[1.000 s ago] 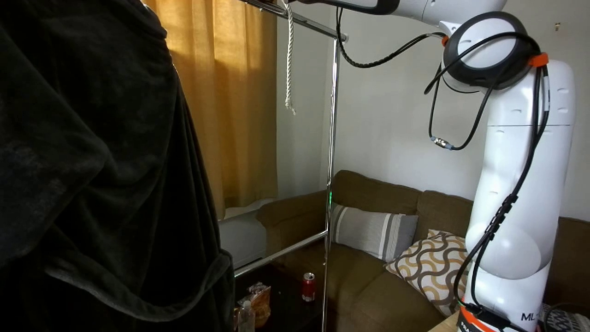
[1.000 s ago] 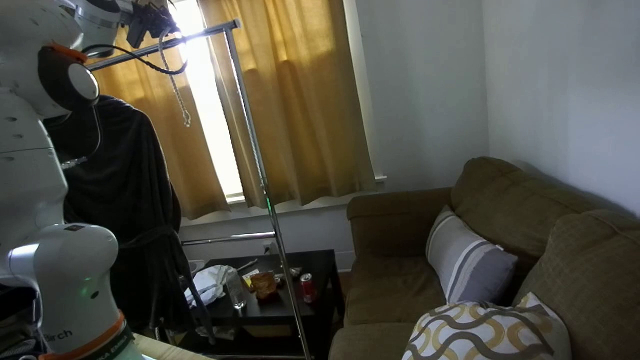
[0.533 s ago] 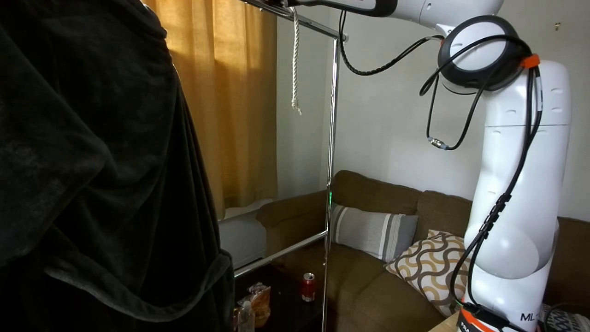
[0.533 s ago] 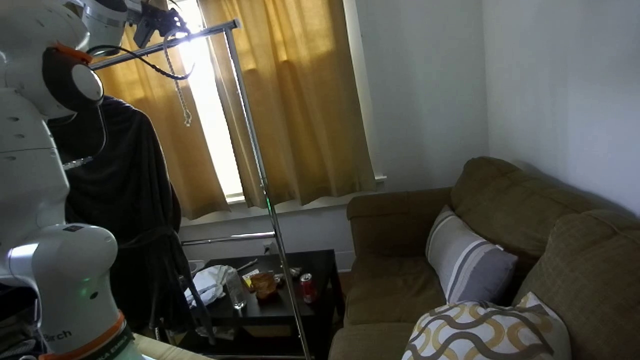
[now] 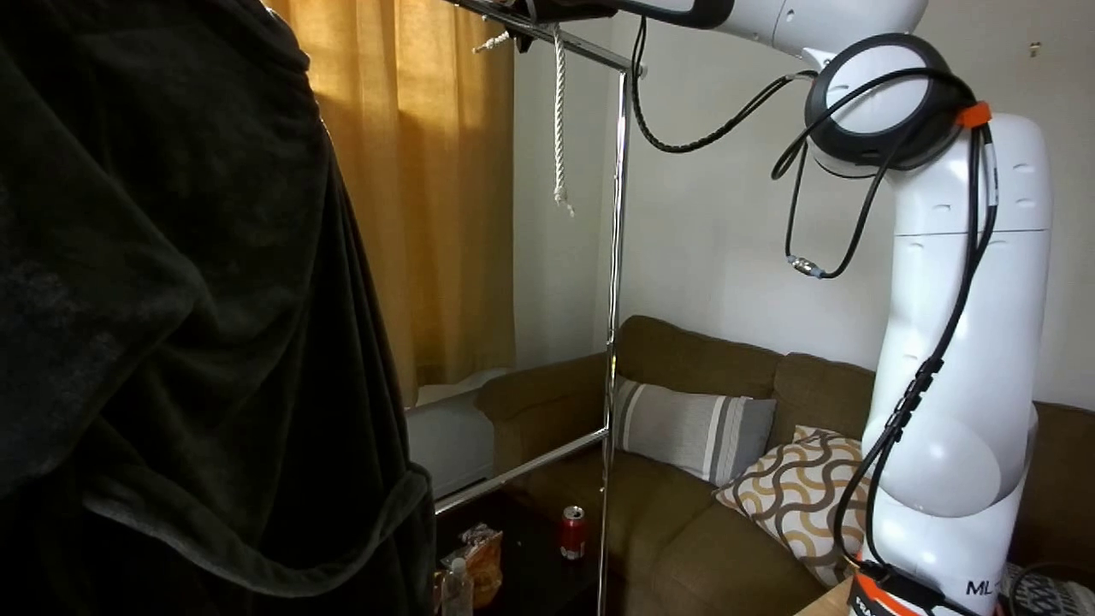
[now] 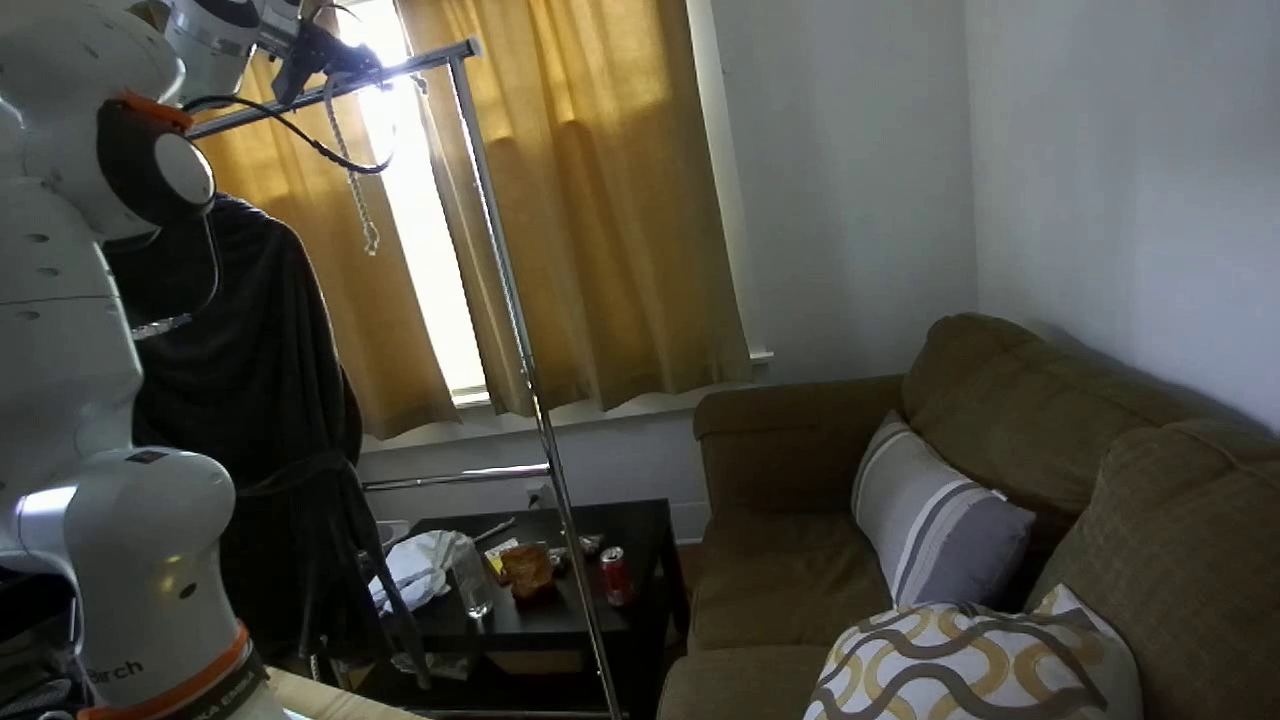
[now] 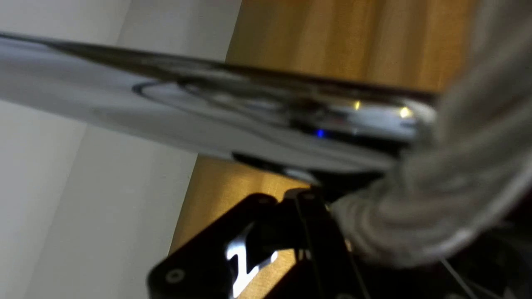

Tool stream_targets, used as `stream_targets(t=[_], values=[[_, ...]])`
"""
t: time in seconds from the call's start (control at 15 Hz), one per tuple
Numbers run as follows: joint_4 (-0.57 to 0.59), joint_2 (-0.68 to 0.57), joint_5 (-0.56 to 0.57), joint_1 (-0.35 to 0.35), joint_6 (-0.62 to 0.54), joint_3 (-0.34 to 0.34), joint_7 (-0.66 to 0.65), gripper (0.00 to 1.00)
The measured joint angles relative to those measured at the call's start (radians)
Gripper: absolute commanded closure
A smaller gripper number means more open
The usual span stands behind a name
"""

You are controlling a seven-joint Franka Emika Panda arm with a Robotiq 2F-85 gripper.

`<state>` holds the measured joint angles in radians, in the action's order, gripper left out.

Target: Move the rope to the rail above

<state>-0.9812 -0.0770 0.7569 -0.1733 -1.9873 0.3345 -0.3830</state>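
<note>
The rail [image 5: 590, 50] is the rack's shiny top bar, also crossing the wrist view as a chrome tube [image 7: 187, 95]. My gripper [image 5: 523, 36] is at that bar, its black fingers shut on the rope. From the grip the white rope [image 5: 559, 120] hangs down in a long tail; a short frayed end pokes out on the far side of the fingers. Up close, the rope [image 7: 415, 216] curls blurred beside the dark fingers [image 7: 324, 245] and covers part of the rail. In an exterior view the rope [image 6: 350, 170] hangs below the bar; whether it touches the bar I cannot tell.
A dark robe [image 5: 214, 299] hangs from the rack, near the arm. The rack's upright pole [image 5: 614, 257] and lower crossbar [image 5: 522, 470] stand close by. Yellow curtains [image 6: 600, 200] are behind. A black table [image 6: 640, 520] with a red can [image 6: 616, 577] and a sofa [image 6: 780, 560] sit below.
My gripper has come down to the rail and across it, carrying the rope. The rope's short end now shows beyond the fingers, while the long tail has shifted slightly.
</note>
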Motion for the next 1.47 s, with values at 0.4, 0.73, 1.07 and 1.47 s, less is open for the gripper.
stream_targets(t=[0.4, 0.73, 1.07, 1.47], values=[[0.047, -0.028, -0.036, 0.000, 0.072, 0.001, 0.000, 0.38], [0.091, -0.055, -0.037, 0.000, 0.079, 0.002, 0.000, 0.02], [0.142, -0.079, -0.038, -0.004, 0.079, 0.007, -0.004, 0.00], [0.210, -0.084, -0.032, -0.045, 0.126, 0.028, -0.008, 0.00]])
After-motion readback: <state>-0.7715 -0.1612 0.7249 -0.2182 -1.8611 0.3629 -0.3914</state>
